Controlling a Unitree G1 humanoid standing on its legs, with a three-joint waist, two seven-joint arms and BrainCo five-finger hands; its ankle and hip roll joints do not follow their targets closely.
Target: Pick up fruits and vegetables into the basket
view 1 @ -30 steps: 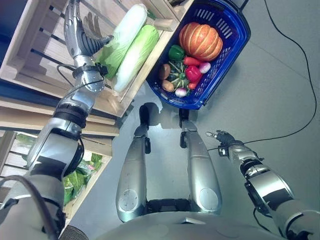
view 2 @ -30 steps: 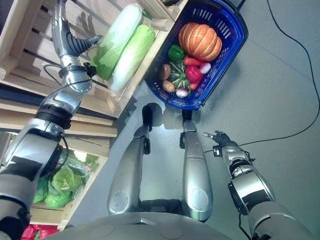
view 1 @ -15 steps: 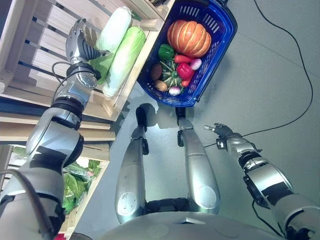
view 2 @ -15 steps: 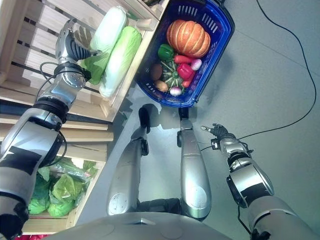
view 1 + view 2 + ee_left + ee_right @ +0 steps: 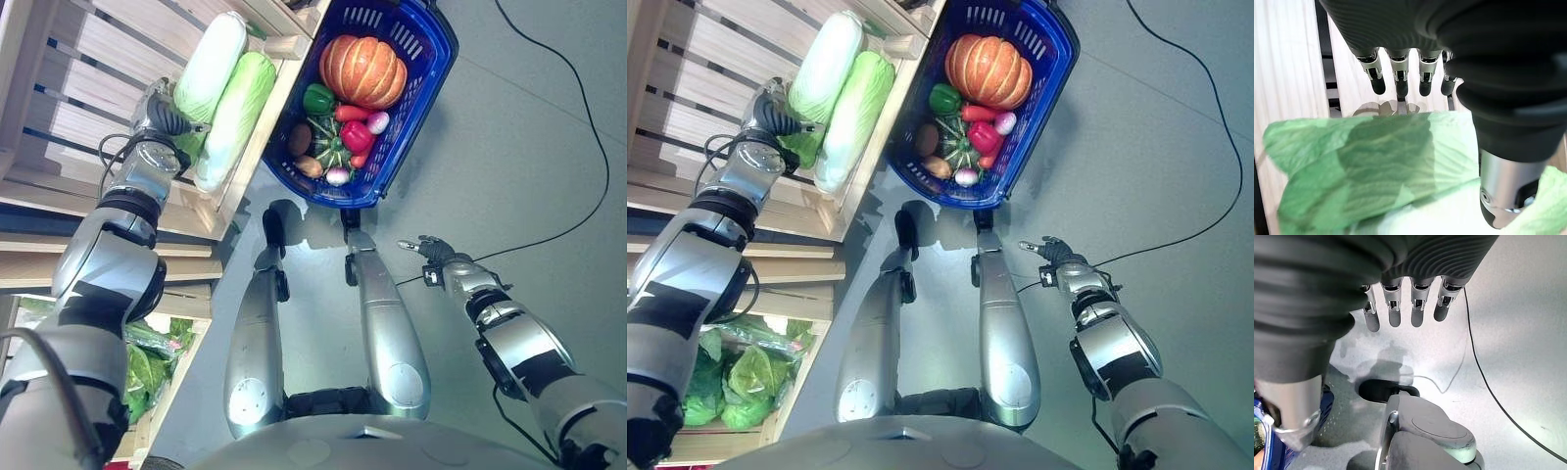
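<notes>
Two long pale-green cabbages lie side by side in a slatted wooden crate. My left hand is at the leafy end of the nearer-left cabbage; its fingers reach straight over the slats beside the leaves and its thumb rests against the cabbage's side, open. The blue basket stands on the floor beside the crate, holding a pumpkin, a green pepper, a red pepper and several smaller vegetables. My right hand hangs open over the grey floor, fingers straight.
The crate's front corner post stands between the cabbages and the basket. A lower shelf crate holds bagged leafy greens. Grey floor stretches to the right of the basket.
My left hand has come down from over the crate's slats onto the leafy end of the cabbage. The view has shifted a little. The right hand has stayed as it was.
</notes>
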